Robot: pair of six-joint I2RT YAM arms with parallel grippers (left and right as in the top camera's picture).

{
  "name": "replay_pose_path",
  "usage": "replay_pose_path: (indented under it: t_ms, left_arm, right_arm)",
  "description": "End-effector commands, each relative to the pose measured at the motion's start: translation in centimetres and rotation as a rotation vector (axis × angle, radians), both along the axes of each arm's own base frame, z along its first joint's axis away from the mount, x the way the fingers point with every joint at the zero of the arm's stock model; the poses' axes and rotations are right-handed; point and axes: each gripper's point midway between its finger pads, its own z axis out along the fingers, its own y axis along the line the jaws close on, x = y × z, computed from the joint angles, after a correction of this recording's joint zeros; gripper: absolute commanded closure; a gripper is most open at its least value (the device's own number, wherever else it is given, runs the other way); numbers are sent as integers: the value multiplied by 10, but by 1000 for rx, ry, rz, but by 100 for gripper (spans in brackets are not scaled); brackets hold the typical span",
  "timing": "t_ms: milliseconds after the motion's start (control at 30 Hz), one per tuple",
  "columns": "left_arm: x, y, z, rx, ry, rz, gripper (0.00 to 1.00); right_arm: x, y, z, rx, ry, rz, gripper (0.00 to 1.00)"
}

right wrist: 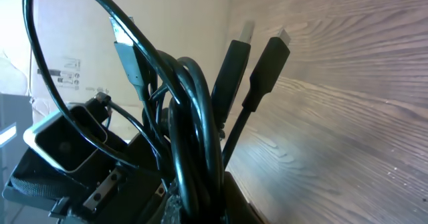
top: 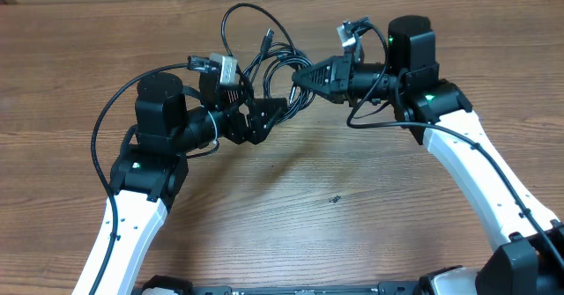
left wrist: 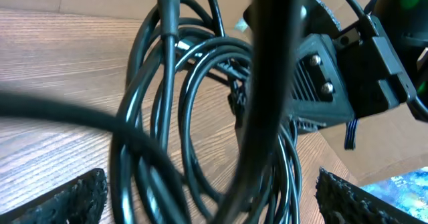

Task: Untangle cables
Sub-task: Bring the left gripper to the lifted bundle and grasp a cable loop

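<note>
Table (top: 291,207): wood-grain top, fills the overhead view.

Right arm (top: 480,172): white links with black joints. It comes in over the table's right half and bends toward the far middle.

Left arm (top: 141,198): same build, over the table's left half, also angled toward the far middle.

Right gripper (top: 298,79): over the far middle of the table, tip pointing left. It is clenched on the cables. In the right wrist view the strands rise straight out from between its jaws.

Left gripper (top: 275,114): over the far middle of the table, on the near-left side of that spot. It is released and its jaws are spread wide. In the left wrist view its two ridged fingertips (left wrist: 73,197) sit at the bottom corners of the frame. The loops run across the gap between them, with no contact visible.

Cables (top: 264,62): thin black strands bunched in overlapping loops over the far middle of the table. One larger loop arcs toward the far edge. The strands are still knotted together, not separated. The bundle is held up off the wood.

Plug ends (right wrist: 231,70): two black connectors with metal tips, side by side, standing clear of the bundle in the right wrist view.
</note>
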Motion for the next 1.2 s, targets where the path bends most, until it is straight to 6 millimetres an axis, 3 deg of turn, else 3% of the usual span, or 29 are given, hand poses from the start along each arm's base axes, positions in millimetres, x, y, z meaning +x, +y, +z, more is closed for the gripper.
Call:
replay_pose_path:
  t_ms: [0,133,200,400,467,567,633,733,933,1167]
  left_arm:
    - [1,-3,9,-20,-4,-13,28]
    - [4,-3,3,-19,17,-8,68]
    - [5,-3,1,-16,24,-4,96]
    - [7,-3,1,-14,12,-3,96]
    - [7,-5,5,-5,-27,-24,96]
    - [8,-5,8,-8,-45,-26,96]
    - [9,-5,9,6,-69,-31,96]
    - [11,-3,8,17,-77,-19,96]
    - [14,-1,6,40,-91,-2,96]
    - [28,27,-24,158,1,185,96]
  right_arm:
    - [-9,5,26,27,-74,38,96]
    - [-12,7,26,31,-72,51,96]
    - [-12,7,26,32,-72,51,96]
    - [-11,6,26,26,-91,51,96]
    - [-10,6,26,18,-110,48,91]
    - [-7,5,25,10,-114,33,60]
    - [-6,4,24,2,-142,37,34]
    - [-2,-1,19,-21,-130,9,13]
    - [11,-18,-1,-99,-66,-89,9]
    - [11,-27,-22,-191,-31,-135,15]
